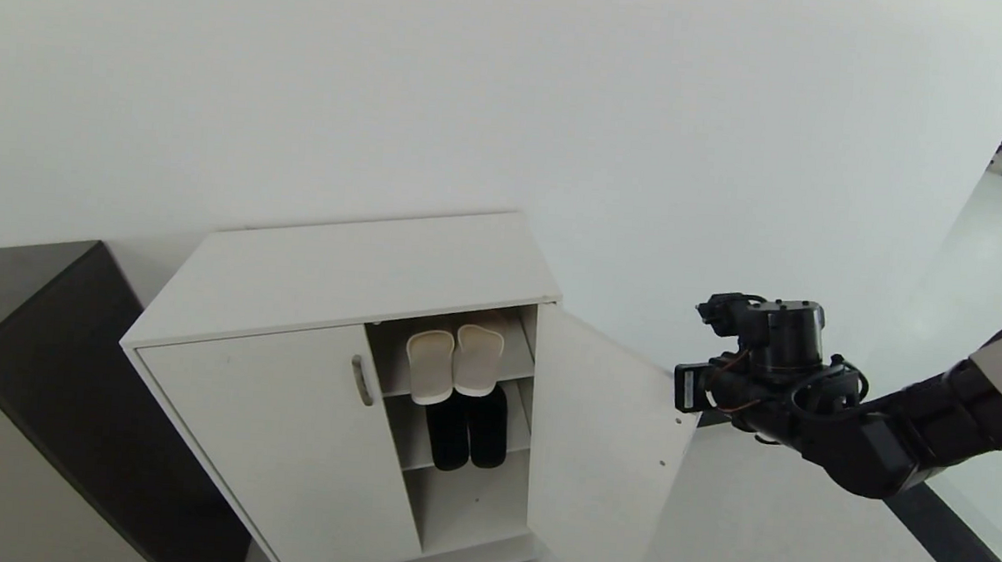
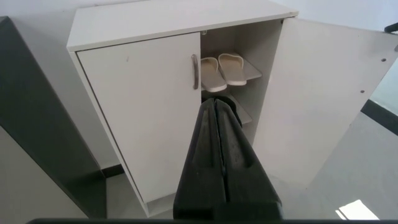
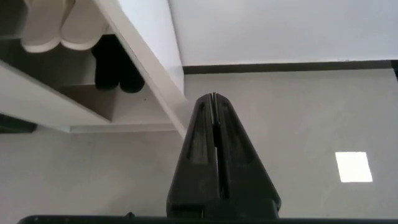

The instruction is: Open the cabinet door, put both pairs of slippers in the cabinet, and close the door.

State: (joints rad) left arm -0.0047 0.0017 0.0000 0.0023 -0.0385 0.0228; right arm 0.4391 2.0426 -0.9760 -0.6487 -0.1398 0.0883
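Note:
The white cabinet (image 1: 342,279) stands against the wall with its right door (image 1: 605,429) swung open and its left door (image 1: 278,442) closed. A white pair of slippers (image 1: 454,362) lies on the upper shelf, and a black pair (image 1: 466,435) on the shelf below. The white slippers (image 2: 227,68) and the white slippers (image 3: 53,25) sit above the black slippers (image 3: 115,68). My right gripper (image 3: 216,102) is shut and empty, held just beyond the open door's outer edge. My left gripper (image 2: 216,106) is shut and empty in front of the cabinet.
A dark grey and beige unit (image 1: 26,389) stands directly left of the cabinet. Open grey floor (image 1: 765,537) lies to the right, with a dark strip (image 1: 967,552) along a glass partition. The cabinet's bottom compartment (image 1: 472,504) holds nothing.

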